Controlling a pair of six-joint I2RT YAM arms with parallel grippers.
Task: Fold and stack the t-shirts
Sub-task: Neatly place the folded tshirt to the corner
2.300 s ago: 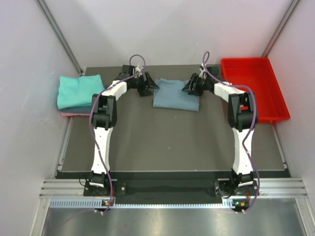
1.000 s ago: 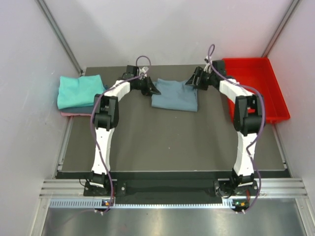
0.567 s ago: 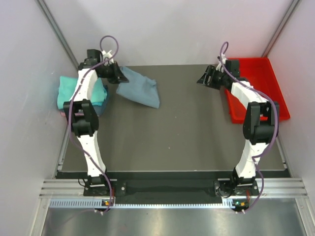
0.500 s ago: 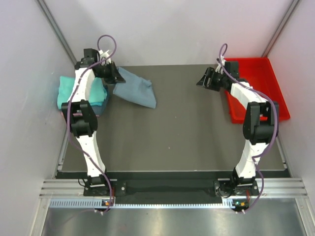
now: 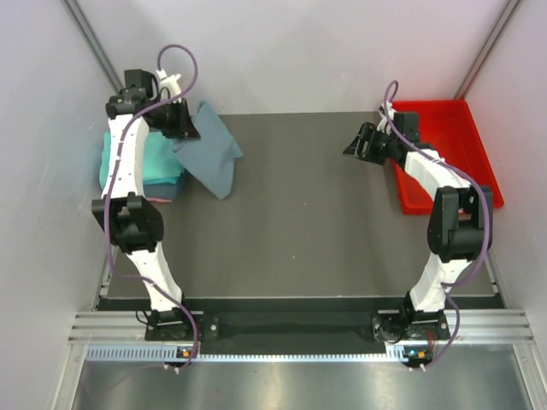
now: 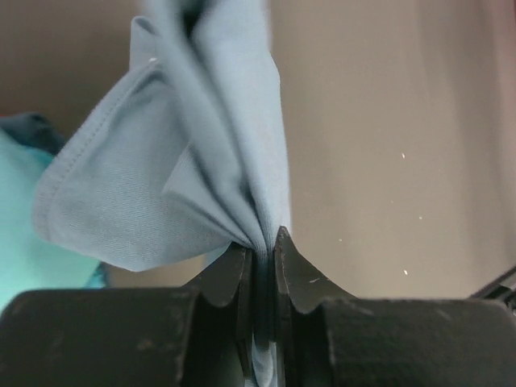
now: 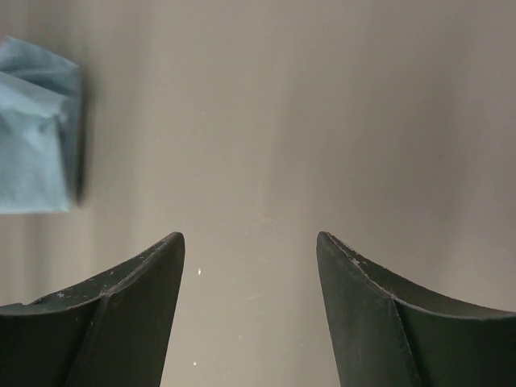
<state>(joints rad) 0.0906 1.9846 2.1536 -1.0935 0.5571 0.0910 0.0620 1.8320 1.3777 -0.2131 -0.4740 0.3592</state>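
Observation:
My left gripper is shut on the folded grey-blue t-shirt, which hangs from it at the far left of the mat, just right of the stack. In the left wrist view the cloth is pinched between the jaws of that gripper. The stack holds a teal t-shirt on top, with a darker blue one showing under it. My right gripper hovers open at the far right, beside the red tray, and in its wrist view this gripper has only bare mat between the jaws.
A red plastic tray stands at the back right, close to the right arm. The dark mat covers the table. White walls close in on both sides and at the back.
My left arm has swung left carrying the grey-blue t-shirt from the back middle of the mat to the stack's edge. The right gripper drew back toward the red tray.

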